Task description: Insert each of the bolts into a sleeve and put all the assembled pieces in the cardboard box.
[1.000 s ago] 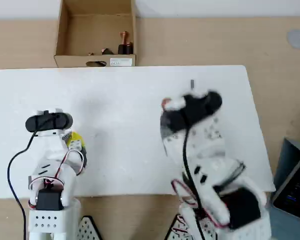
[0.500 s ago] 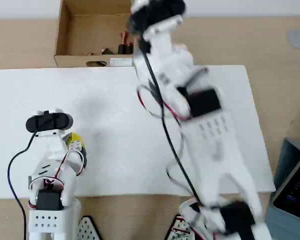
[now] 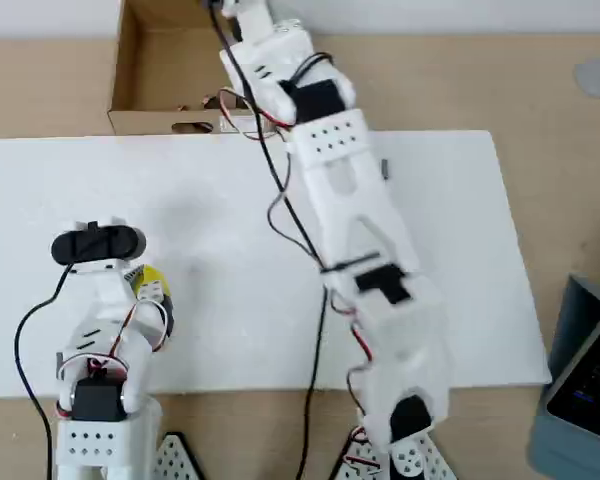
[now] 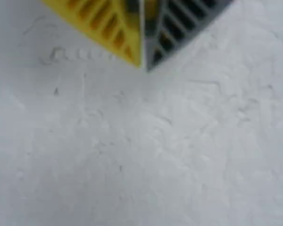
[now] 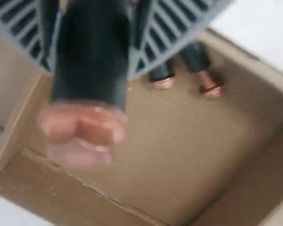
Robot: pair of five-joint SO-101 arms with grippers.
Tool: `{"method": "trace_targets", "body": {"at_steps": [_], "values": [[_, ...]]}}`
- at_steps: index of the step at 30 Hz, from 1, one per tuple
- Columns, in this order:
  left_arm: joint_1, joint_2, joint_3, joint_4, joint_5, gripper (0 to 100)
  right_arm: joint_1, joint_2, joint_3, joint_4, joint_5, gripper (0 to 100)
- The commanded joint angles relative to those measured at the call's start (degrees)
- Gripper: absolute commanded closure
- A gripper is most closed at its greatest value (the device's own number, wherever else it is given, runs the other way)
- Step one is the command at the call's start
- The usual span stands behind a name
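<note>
1. Holding a sleeved bolt clamped in the right end effector, with the box floor directly below.
2. Dropping from this height could bounce it onto two pieces just beyond.
3. Left end effector pressed together above the desk.

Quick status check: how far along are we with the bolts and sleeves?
Done: at least three assembled pieces are in the cardboard box. In hand: the right gripper holds another sleeved bolt above the box, not yet released. To do: dropping it. A small grey mark on the white mat is too small to identify.
</note>
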Motion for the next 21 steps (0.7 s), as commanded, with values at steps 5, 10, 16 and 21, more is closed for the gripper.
{"method": "trace_targets", "body": {"at_steps": [5, 10, 16, 21], "values": [[-0.5, -0.5, 0.8, 0.1, -0.1, 100, 0.3, 19.8, -24.7, -2.3, 8.4, 98.9], [-0.5, -0.5, 0.8, 0.1, -0.1, 100, -0.9, 30.6, -36.4, -2.0, 13.0, 98.9], [-0.5, -0.5, 0.8, 0.1, -0.1, 100, -1.6, 37.0, -42.2, -1.8, 17.9, 98.6], [-0.5, -0.5, 0.8, 0.1, -0.1, 100, -2.3, 37.1, -42.2, 0.9, 21.5, 95.1]]}}
